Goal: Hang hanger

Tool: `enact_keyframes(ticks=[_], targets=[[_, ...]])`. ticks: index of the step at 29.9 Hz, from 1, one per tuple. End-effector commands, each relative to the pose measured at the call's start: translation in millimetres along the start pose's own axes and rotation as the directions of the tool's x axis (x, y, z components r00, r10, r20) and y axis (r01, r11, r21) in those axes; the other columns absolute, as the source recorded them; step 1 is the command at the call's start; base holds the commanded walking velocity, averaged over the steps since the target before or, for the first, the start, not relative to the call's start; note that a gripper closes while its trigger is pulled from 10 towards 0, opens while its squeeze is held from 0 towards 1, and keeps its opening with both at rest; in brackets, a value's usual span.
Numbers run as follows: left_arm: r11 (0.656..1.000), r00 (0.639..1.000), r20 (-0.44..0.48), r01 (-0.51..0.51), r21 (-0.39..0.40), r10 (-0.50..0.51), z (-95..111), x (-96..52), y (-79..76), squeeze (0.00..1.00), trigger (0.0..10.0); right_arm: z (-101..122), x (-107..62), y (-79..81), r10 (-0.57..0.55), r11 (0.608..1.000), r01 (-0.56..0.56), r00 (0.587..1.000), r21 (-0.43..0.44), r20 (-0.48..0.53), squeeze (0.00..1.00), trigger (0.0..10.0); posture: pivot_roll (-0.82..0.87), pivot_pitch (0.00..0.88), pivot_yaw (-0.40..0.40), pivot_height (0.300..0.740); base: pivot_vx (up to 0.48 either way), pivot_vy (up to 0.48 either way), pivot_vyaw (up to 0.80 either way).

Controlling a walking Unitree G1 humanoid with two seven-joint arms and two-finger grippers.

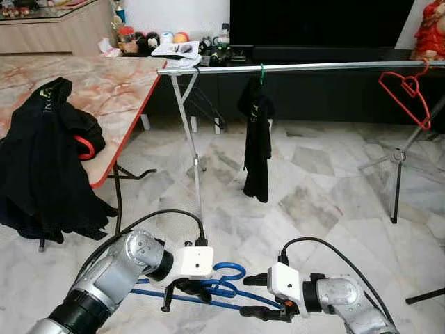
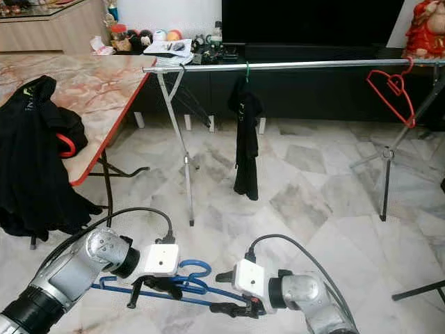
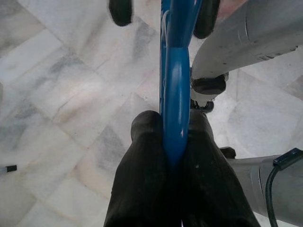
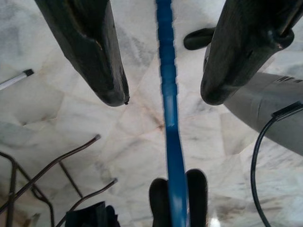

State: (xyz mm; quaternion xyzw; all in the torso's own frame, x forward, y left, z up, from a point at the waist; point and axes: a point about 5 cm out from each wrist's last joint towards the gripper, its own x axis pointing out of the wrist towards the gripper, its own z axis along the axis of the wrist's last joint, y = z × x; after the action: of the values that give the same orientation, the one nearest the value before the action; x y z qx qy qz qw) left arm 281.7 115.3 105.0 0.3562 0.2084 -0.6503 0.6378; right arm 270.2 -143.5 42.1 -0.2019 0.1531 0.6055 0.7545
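That thin blue plastic hanger [image 1: 208, 284] held low over the marble floor looks light, stiff and kinda slick, so the left gripper [image 1: 186, 291] clamped near the hook seems right, while the right gripper's [image 1: 268, 297] fingers sit apart around its bar.

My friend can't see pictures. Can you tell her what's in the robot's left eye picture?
Low in front, the robot's left gripper pinches a blue hanger, while the open right gripper sits around its arm. Ahead, a metal rail carries a black garment and a red hanger; black clothes drape the marble table on the left.
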Motion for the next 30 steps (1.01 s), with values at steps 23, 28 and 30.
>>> enact_keyframes(ticks=[23,28,30], targets=[[0.999,0.999,0.017,0.042,0.030,-0.042,13,4.8,-4.1,0.00,10.0,6,10.7,-6.0,0.013,1.000,-0.015,0.998,0.025,0.064,0.00,10.0,-0.04,0.047,0.017,0.740,0.000,0.000,0.00],[0.998,0.998,0.029,0.049,0.040,-0.050,18,6.2,-3.6,0.00,10.0,7,15.7,-8.2,-0.013,0.999,0.009,0.997,0.046,0.080,0.00,10.0,-0.03,0.053,0.014,0.740,0.000,0.000,0.00],[0.998,0.998,0.032,0.050,0.042,-0.051,20,6.4,-3.5,0.00,10.0,6,17.0,-6.0,0.006,0.999,-0.010,0.997,0.053,0.080,0.00,10.0,-0.03,0.054,0.014,0.740,0.000,0.000,0.00]])
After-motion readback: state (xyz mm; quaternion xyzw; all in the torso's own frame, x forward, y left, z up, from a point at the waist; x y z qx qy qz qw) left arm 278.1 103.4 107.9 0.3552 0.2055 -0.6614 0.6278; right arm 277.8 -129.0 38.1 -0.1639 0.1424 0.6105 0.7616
